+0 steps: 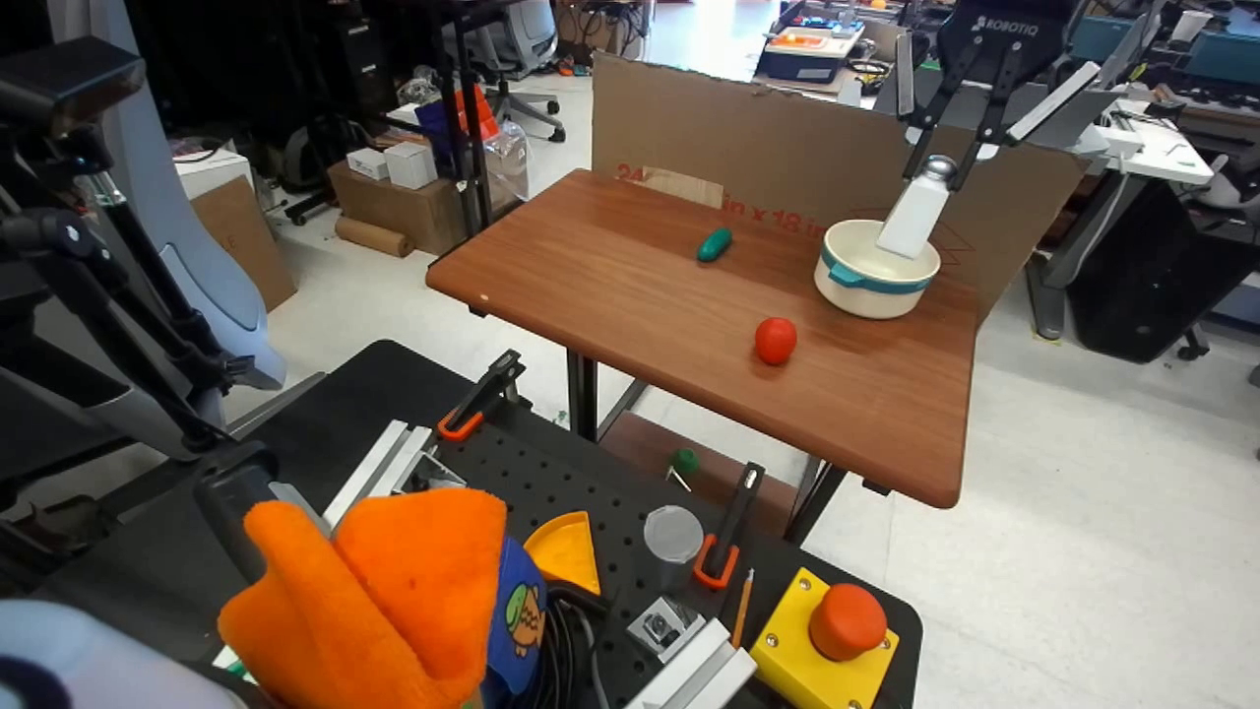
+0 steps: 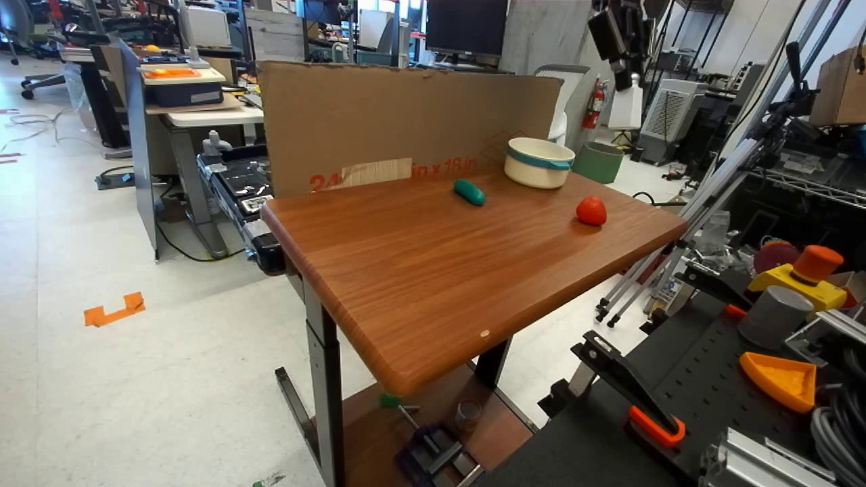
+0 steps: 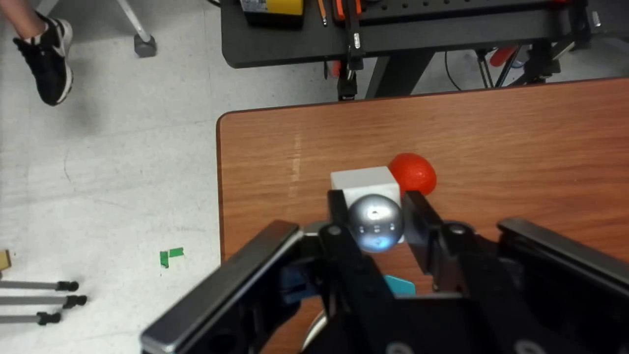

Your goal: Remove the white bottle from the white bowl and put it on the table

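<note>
The white bottle (image 1: 913, 219), with a silver domed cap, hangs tilted in my gripper (image 1: 937, 173). The bottle also shows in an exterior view (image 2: 626, 109), raised above the level of the bowl. In the wrist view my gripper (image 3: 377, 216) has its fingers on both sides of the bottle's cap, and the white body (image 3: 366, 181) shows beyond it. The white bowl (image 1: 868, 298), with a teal band and handle, stands at one end of the table (image 1: 610, 281). In the wrist view only the bowl's teal handle (image 3: 400, 286) and a bit of rim show; my gripper hides the rest.
A red round object (image 1: 776, 341) lies on the table near the bowl, and a green oblong object (image 1: 715, 244) lies farther along. A cardboard sheet (image 2: 406, 122) stands upright along the table's edge behind the bowl. A black cart (image 1: 551, 463) with clamps stands beside the table.
</note>
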Tool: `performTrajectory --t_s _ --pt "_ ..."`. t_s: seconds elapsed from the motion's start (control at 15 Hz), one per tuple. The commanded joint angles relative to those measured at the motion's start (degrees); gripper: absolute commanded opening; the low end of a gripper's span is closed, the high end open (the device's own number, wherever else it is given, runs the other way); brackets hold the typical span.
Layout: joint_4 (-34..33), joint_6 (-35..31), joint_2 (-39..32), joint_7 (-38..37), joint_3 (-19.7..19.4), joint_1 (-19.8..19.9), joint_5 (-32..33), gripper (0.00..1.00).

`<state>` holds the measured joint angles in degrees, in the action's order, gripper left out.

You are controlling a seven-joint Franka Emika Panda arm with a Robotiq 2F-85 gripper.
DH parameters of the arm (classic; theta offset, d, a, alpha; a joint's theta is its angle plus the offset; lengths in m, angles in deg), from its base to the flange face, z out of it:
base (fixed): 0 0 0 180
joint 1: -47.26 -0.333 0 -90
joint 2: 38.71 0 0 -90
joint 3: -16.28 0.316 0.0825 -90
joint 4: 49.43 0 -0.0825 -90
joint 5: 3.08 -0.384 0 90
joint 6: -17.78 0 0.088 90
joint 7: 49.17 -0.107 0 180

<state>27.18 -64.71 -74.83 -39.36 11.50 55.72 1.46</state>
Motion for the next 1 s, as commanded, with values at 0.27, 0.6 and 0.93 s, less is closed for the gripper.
performTrajectory --t_s 0.27,0.6,0.93 --pt "-3.23 -3.67 -9.81 -8.34 -0.27 1.00 -4.48 0.16" --pt "-1.85 -1.73 -13.23 -18.03 -3.30 -2.80 2.11 0.16" --pt "3.02 -8.79 -11.35 -20.93 -4.54 -5.26 9.11 0.16"
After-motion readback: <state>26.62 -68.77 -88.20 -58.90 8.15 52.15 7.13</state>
